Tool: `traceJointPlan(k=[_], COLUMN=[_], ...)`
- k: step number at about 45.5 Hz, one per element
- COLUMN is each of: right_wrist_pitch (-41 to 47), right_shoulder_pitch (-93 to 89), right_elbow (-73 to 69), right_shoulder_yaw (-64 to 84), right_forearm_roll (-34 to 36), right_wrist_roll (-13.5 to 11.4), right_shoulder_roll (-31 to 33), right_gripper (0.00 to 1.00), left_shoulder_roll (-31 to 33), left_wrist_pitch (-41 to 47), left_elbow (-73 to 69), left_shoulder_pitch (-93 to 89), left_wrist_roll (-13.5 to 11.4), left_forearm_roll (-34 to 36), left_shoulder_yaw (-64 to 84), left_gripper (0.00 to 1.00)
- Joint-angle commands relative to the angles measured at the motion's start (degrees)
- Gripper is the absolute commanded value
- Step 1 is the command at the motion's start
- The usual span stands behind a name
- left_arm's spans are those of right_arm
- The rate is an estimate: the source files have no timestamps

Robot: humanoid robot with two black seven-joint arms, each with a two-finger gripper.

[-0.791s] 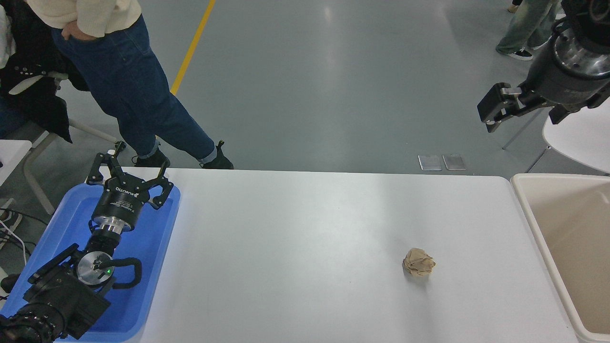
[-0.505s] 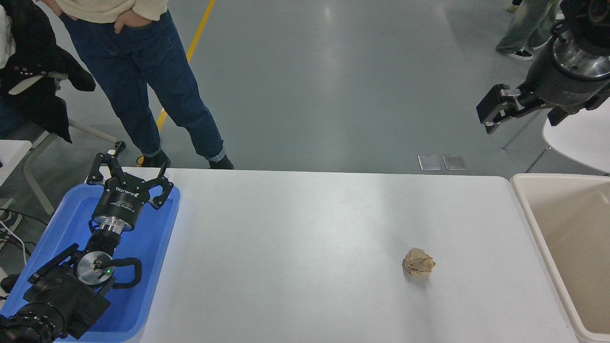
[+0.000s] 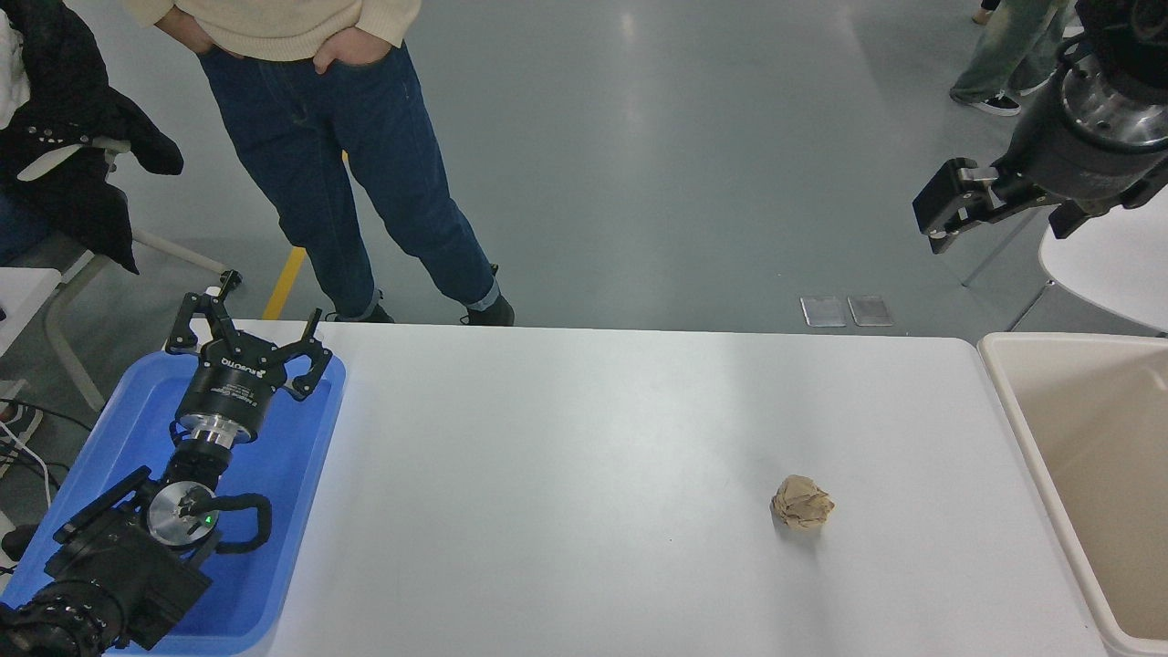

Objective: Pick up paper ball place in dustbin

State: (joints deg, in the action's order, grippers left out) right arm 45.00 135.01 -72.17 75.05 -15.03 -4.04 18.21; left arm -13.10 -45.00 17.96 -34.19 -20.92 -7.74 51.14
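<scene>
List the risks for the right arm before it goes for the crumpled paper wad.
1. The right end effector hangs high at the picture's top right, far from the crumpled tan-brown paper ball; a long descent leaves room to miss.
2. The ball lies free on the white table, so a glancing touch may roll it away.
3. The beige plastic dustbin's thick rim stands beside the table; a low carry could clip it.
</scene>
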Motion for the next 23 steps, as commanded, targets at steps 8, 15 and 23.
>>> traceJointPlan(k=[8, 15, 23], right_wrist_pitch=[0.00, 0.00, 0.00], right_shoulder_pitch=[-0.19, -0.19, -1.33], right_elbow=[0.01, 0.10, 0.10], right_shoulder_yaw=[0.72, 0.63, -0.77], right_forearm_roll=[0.00, 0.00, 0.17], right_wrist_roll=[0.00, 0.00, 0.00], right_shoulder_roll=[0.60, 0.69, 0.60], right_gripper=[1.00, 1.00, 1.00], left_shoulder_roll=[0.01, 0.01, 0.01], left_wrist_pitch=[0.00, 0.00, 0.00], left_elbow=[-0.03, 0.06, 0.06], left_shoulder_pitch=[0.00, 0.00, 0.00], left_wrist_roll=[0.01, -0.08, 0.01], left_forearm_roll=[-0.08, 0.01, -0.08], left_shoulder_yaw=[-0.08, 0.01, 0.01], left_gripper=[1.00, 1.00, 1.00])
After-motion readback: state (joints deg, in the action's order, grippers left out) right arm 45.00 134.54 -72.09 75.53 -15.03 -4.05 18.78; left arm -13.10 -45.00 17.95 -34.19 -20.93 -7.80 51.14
